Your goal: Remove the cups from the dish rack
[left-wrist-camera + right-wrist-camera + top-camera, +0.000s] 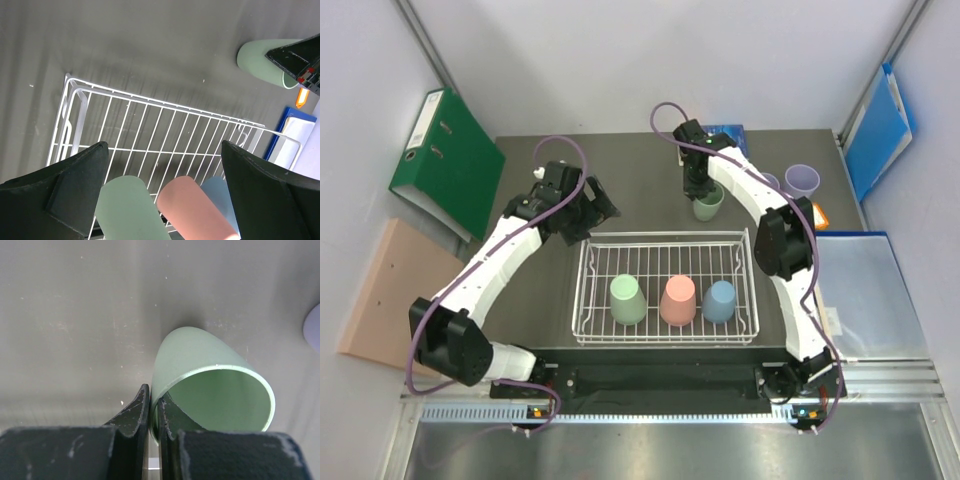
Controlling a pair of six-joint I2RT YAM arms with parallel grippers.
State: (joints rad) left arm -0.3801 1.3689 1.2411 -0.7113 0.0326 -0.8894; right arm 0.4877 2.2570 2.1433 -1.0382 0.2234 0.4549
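Legible text, brands, numbers, signs: none were found in any view.
Green binder (448, 160), well to the left of the left gripper (598, 205) and its fingers: the pale spine was too small to read.
Blue printed item (725, 131), just beyond the right gripper (701, 192) and its fingers: its markings were illegible.

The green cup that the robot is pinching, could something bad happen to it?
The right end effector grips the green cup only by a thin bit of its rim, so it might slip or tip over when released. Lavender cups stand close by on the right; moving away could bump them. The open left end effector hangs over the dish rack and could snag its wires.
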